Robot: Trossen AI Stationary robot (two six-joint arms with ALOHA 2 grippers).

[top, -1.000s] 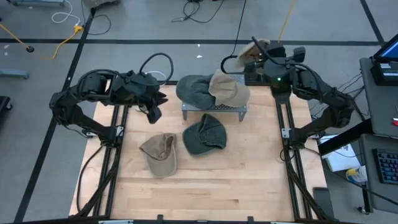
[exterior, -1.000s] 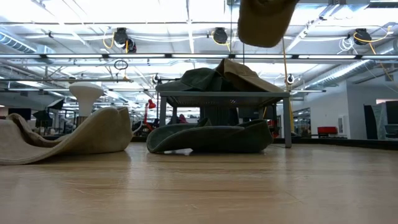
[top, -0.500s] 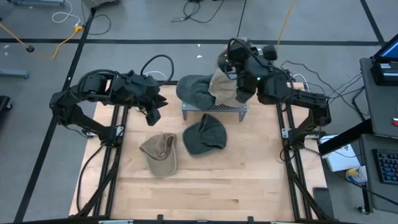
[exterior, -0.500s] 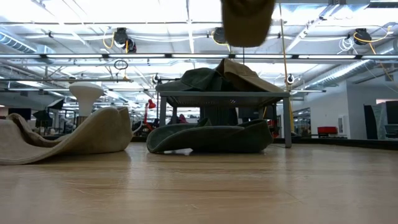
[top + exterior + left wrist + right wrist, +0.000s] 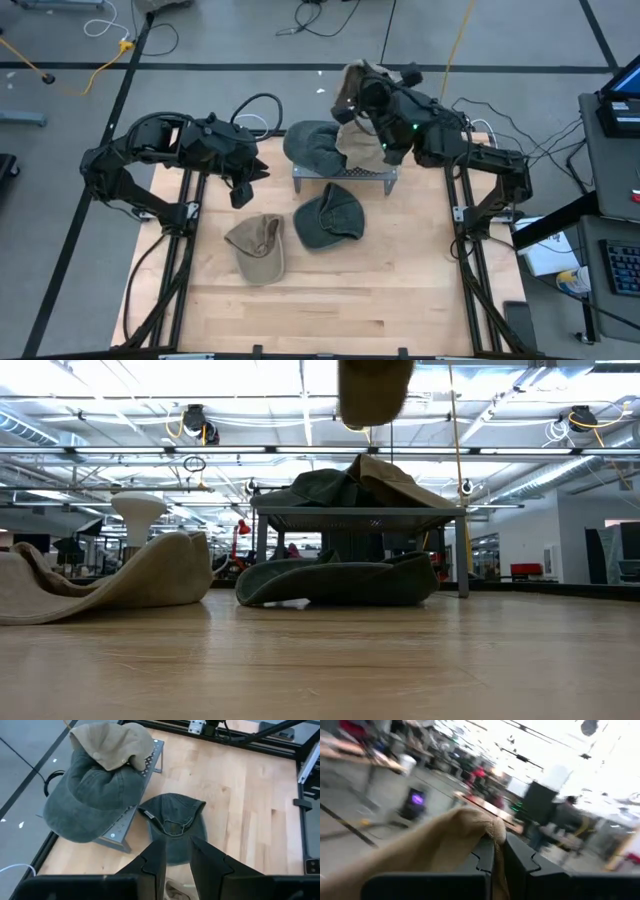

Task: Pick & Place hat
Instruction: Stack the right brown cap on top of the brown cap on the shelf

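High view, carried hat: the tan hat (image 5: 352,82) hangs from the right gripper (image 5: 366,92), high above the far edge of the table, at about 12 o'clock from the metal rack (image 5: 345,174).
High view, rack load: a green cap (image 5: 312,146) and a tan cap (image 5: 366,146) already lie on it, so the drop should aim for the free part of the pile.
High view, table: another green cap (image 5: 328,214) and a tan cap (image 5: 256,246) lie on the wooden table (image 5: 330,300), at 6 and 7 o'clock from the rack.
High view, left gripper (image 5: 243,188): it waits at 9 o'clock from the rack.
Low view: the carried hat (image 5: 374,390) shows at the top edge, well above the rack; lower it before letting go.
Left wrist view: its fingers (image 5: 153,865) stand slightly apart with nothing between them.
Right wrist view: the jaws are pressed together, pinching tan fabric (image 5: 455,840); hold firm until over the pile.
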